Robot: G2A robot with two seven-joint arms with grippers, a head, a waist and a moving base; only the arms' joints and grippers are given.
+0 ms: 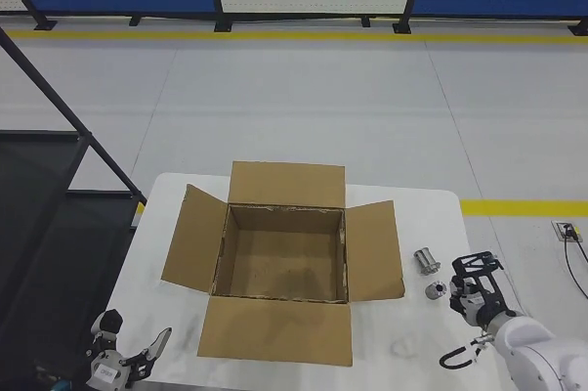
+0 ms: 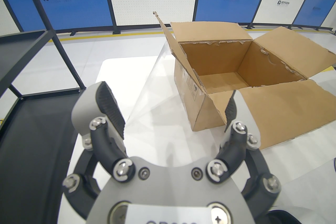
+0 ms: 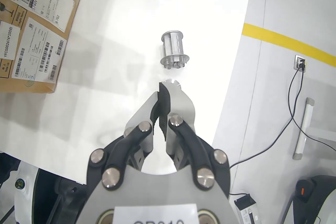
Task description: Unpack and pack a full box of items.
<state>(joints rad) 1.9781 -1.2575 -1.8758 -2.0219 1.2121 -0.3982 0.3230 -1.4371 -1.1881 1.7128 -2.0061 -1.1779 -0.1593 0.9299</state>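
Note:
An open cardboard box (image 1: 282,256) stands in the middle of the white table (image 1: 426,210) with its flaps folded out, and its inside (image 2: 223,78) looks empty. To its right lies a small metal spool-shaped part (image 1: 427,260) (image 3: 173,49). Just in front of that sits a second metal part (image 1: 436,289); my right gripper (image 1: 453,289) (image 3: 163,86) is shut on nothing, just short of it. My left gripper (image 1: 138,332) (image 2: 168,96) hangs open by the table's front left corner, holding nothing, and faces the box.
A small white scrap (image 1: 403,344) lies on the table near the front right. A black metal rack (image 2: 29,93) stands close to the table's left side. Cables (image 3: 294,93) run over the floor to the right of the table.

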